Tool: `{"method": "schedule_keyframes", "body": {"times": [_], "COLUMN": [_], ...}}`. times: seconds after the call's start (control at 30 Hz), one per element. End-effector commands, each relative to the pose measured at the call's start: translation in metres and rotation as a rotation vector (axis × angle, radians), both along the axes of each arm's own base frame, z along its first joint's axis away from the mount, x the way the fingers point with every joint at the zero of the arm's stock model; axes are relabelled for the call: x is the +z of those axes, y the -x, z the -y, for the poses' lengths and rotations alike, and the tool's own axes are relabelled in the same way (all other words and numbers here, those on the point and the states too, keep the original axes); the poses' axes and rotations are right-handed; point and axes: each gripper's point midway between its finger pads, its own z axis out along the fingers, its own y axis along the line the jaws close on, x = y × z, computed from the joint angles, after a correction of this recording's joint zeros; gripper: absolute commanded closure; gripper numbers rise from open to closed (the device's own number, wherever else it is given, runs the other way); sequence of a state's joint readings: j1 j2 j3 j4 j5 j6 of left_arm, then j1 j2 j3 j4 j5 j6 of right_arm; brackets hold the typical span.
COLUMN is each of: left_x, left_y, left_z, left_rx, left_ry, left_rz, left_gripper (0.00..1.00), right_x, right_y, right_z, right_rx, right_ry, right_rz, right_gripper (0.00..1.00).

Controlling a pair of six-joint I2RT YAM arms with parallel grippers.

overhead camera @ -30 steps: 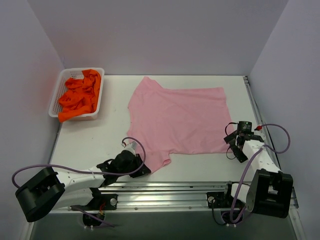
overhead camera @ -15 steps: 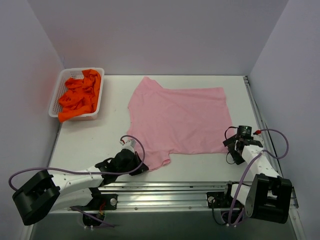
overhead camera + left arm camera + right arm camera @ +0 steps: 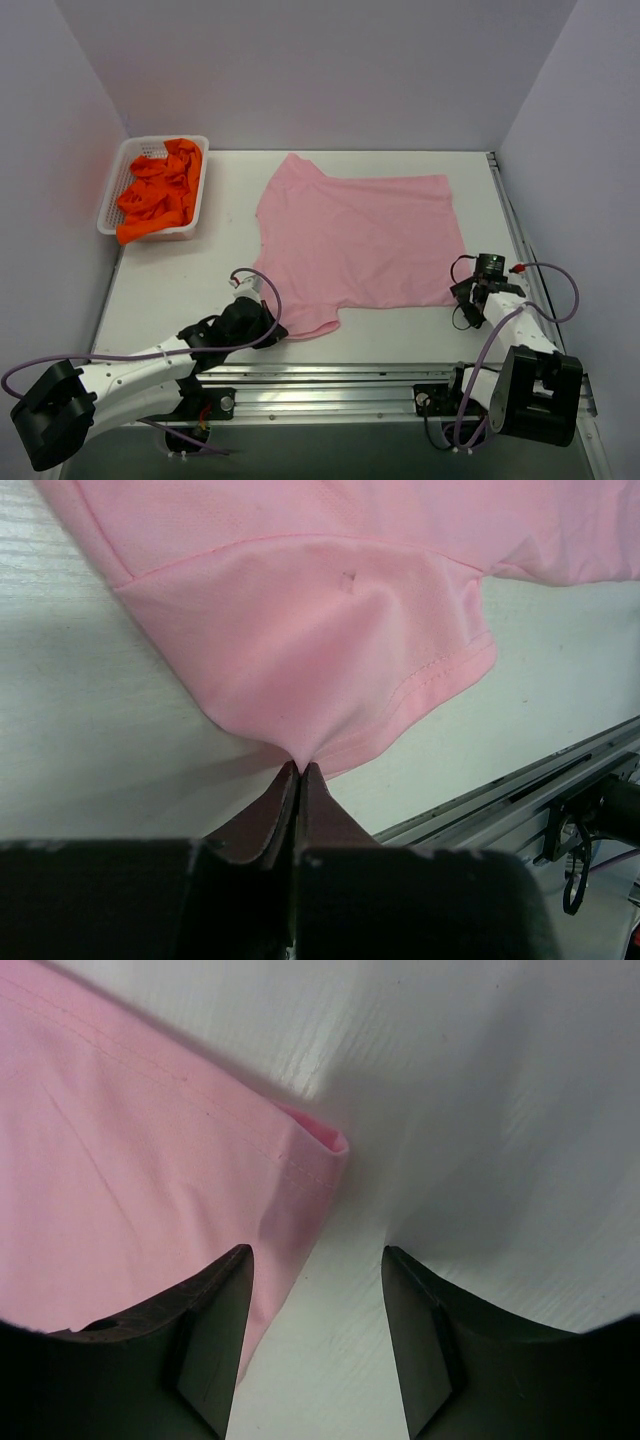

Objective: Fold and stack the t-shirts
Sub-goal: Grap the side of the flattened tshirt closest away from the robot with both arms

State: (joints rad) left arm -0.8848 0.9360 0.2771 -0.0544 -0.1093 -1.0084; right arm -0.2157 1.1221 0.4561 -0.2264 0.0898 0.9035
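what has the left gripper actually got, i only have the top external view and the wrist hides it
observer: the left wrist view shows the left gripper shut on the edge of the pink t-shirt's sleeve, cloth puckering at the tips.
operator: and the right one, is it on the hem
observer: no, the right gripper has its jaws apart, with the hem corner just ahead of them, unpinched.
operator: corner lying flat
observer: no, its very tip is rolled over on the table.

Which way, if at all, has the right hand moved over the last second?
Yes. The right hand moved slightly down toward the table, by the shirt's corner.
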Motion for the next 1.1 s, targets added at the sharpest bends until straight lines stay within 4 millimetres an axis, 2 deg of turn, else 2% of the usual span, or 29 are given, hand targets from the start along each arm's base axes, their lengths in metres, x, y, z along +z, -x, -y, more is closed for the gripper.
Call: {"method": "schedule_keyframes", "body": {"times": [0.0,0.27,0.37,0.47,0.5,0.6,0.83,0.93,1.07], "left_x": [0.007,0.007,0.008,0.008,0.01,0.01,0.018,0.028,0.051], "left_y": [-0.007,-0.008,-0.008,-0.01,-0.01,-0.011,-0.01,-0.008,-0.009], "left_z": [-0.001,-0.004,-0.006,-0.008,-0.008,-0.008,-0.015,-0.021,-0.026], "left_rx": [0.01,0.015,0.019,0.027,0.027,0.028,0.032,0.036,0.047], "left_ry": [-0.003,-0.008,-0.012,-0.017,-0.015,-0.019,-0.049,-0.062,-0.054], "left_rz": [0.031,0.032,0.033,0.036,0.038,0.04,0.044,0.054,0.086], "left_gripper": [0.98,0.98,0.98,0.98,0.98,0.98,0.98,0.98,0.98], "right_x": [-0.01,-0.027,-0.03,-0.03,-0.03,-0.031,-0.02,-0.008,0.007], "right_y": [0.008,0.001,-0.003,-0.006,-0.006,-0.007,0.001,0.005,0.006], "right_z": [0.009,0.011,0.01,0.01,0.011,0.009,0.011,0.01,0.004], "right_rx": [-0.04,-0.038,-0.033,-0.026,-0.023,-0.014,-0.019,-0.013,-0.001], "right_ry": [0.026,0.018,0.008,0.006,0.007,0.002,0.021,0.032,0.017], "right_rz": [-0.04,-0.058,-0.056,-0.047,-0.047,-0.042,-0.043,-0.016,0.056], "right_gripper": [0.5,0.55,0.62,0.71,0.81,1.0,1.0,1.0,1.0]}}
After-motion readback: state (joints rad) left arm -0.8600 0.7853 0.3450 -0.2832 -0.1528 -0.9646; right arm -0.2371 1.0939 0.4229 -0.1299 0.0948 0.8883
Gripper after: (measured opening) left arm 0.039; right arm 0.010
